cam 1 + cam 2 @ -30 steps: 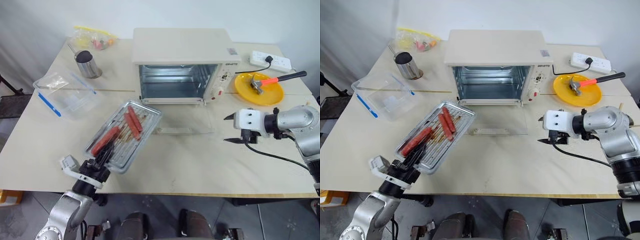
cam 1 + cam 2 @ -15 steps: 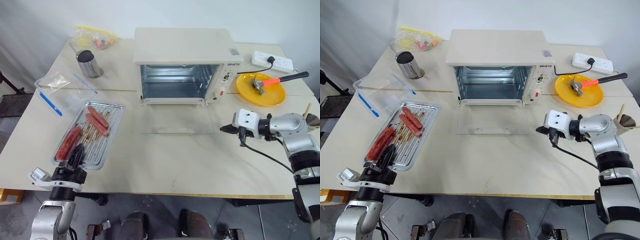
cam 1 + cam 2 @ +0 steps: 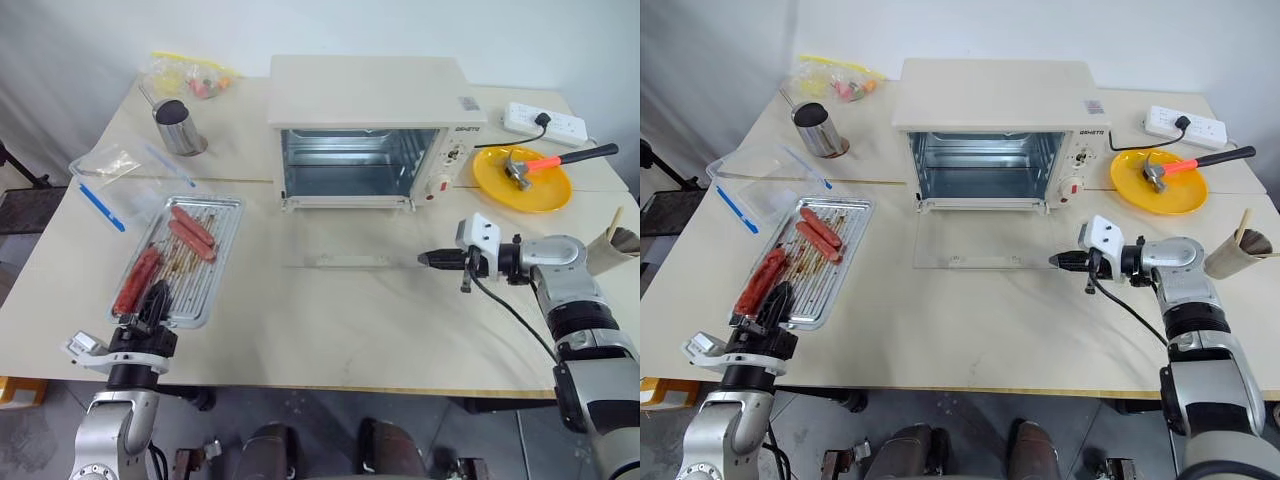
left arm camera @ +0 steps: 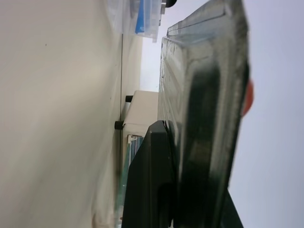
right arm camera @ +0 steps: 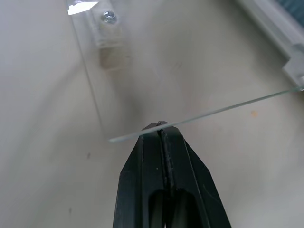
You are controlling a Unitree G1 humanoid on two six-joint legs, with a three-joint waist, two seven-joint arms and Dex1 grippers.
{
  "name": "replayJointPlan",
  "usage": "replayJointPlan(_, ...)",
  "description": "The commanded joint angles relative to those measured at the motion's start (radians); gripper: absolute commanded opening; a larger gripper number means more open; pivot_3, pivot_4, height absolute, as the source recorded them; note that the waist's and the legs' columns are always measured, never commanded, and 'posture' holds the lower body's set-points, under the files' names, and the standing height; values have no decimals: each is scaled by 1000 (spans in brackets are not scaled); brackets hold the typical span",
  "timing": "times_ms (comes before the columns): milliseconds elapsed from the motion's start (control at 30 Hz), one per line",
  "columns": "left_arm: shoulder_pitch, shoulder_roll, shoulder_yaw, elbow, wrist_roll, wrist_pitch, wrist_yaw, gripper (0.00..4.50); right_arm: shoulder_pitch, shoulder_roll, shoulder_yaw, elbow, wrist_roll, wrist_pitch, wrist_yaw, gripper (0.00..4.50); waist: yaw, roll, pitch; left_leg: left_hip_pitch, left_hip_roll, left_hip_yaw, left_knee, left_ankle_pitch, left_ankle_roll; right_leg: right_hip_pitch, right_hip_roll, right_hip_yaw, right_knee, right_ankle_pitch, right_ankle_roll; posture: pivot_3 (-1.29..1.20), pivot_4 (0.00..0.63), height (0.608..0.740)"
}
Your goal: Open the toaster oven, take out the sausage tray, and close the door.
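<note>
With the sausage tray above the table, pinched by the closed left hand, the fully shut, empty right hand should lift the rigid, fragile glass door by its edge near the corner.

Left gripper jaws clamped; right gripper jaws closed, arm outstretched
</note>
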Motion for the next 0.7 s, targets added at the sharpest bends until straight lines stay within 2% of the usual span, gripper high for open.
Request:
replayJointPlan(33, 1, 2, 2, -24, -13, -11, -3, 0, -53, 7, -57, -78, 70, 49, 7, 11, -3, 1, 0, 0, 0, 0, 0, 0, 0, 0, 0, 0, 0, 0, 0, 0, 150, 740)
replayJointPlan(267, 8, 6, -8, -6, -13, -3, -2, 0, -142, 36, -93, -138, 113, 146, -34, 11, 0, 1, 1, 0, 1, 0, 0, 0, -1, 0, 1, 0, 0, 0, 0, 0, 150, 740)
replayJointPlan(533, 35, 14, -12, -3, -13, 50, -9, 0, -293, 70, -115, -52, 113, 145, -99, 11, 2, 1, 1, -1, 1, -1, 0, -1, -1, -1, 1, 0, 0, 0, 0, 0, 150, 740)
replayJointPlan(700, 66, 29, -13, -2, -13, 105, -17, 0, -312, 68, -134, -60, 134, 201, -79, 11, -1, 2, 1, -1, 1, 0, 0, -1, -1, -1, 1, 0, 0, 0, 0, 0, 150, 740)
